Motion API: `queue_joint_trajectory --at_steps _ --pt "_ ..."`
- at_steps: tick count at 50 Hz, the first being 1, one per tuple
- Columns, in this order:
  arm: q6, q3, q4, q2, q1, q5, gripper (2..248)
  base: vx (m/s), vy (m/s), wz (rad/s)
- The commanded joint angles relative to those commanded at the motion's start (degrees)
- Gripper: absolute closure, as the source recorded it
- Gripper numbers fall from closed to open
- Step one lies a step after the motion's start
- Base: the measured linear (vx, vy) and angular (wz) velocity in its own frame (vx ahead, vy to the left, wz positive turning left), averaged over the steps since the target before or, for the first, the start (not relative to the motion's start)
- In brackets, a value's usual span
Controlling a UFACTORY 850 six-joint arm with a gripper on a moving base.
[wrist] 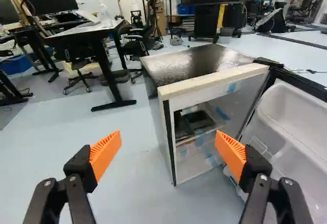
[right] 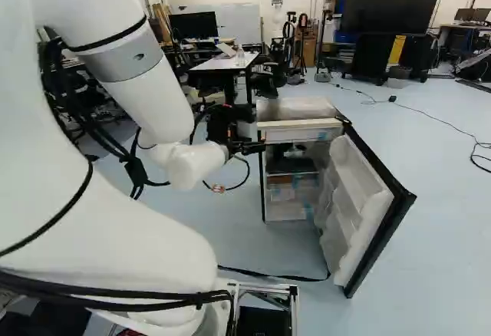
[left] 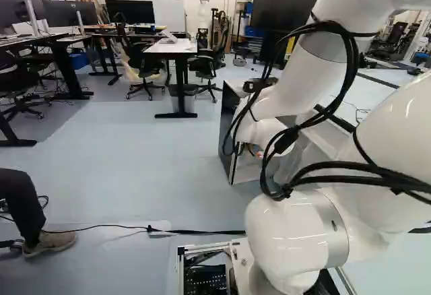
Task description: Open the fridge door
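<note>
At a small fridge [wrist: 196, 63], its door [wrist: 299, 124] swung open, the wide-spread hand [wrist: 168, 139] holds nothing; opening looks done, retreat next.

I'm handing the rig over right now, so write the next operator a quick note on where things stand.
Gripper: open, holding nothing.
Fridge: ahead of the gripper, on the floor.
Door: swung wide, at the fridge's right in the right base view.
Done: door open.
Left: probably nothing but backing the arm off, keeping clear of the door.
</note>
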Motion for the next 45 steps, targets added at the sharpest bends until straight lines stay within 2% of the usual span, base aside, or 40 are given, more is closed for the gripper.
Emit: queue_joint_trajectory --at_steps 22,45 --pt "0.0 2.99 -6.02 3.29 1.42 -1.08 3 0.0 0.0 0.0" --pt "0.0 4.48 -9.02 4.93 2.13 -1.62 3 0.0 0.0 0.0"
